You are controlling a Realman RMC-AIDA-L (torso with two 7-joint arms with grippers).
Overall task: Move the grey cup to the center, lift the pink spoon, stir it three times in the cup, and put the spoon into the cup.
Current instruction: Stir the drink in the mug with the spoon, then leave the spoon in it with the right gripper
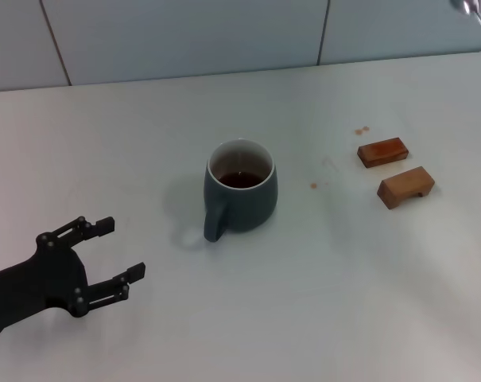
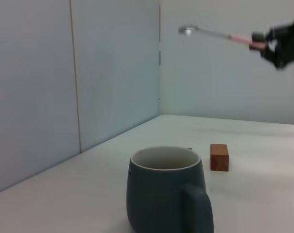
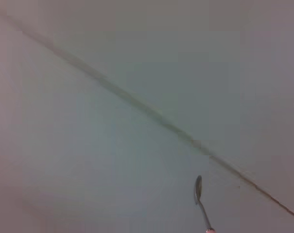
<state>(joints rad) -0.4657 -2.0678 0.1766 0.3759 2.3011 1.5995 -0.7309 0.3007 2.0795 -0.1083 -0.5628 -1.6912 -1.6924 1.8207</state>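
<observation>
The grey cup [image 1: 242, 196] stands upright mid-table with brown liquid inside and its handle toward me; the left wrist view shows the grey cup [image 2: 166, 191] close up. My left gripper [image 1: 122, 248] rests open and empty, low at the left, well apart from the cup. The pink spoon [image 2: 219, 34] is held high in the air, roughly level, by my right gripper [image 2: 259, 43], which is shut on its pink handle. In the head view only the spoon's metal bowl [image 1: 467, 6] shows, at the top right corner. The right wrist view shows the spoon's bowl and neck [image 3: 199, 194].
Two brown wooden blocks [image 1: 382, 151] [image 1: 405, 186] lie to the right of the cup; one block [image 2: 219, 157] shows behind the cup in the left wrist view. Small brown drops [image 1: 362, 130] mark the table near them. Pale wall panels [image 1: 184, 36] stand along the far edge.
</observation>
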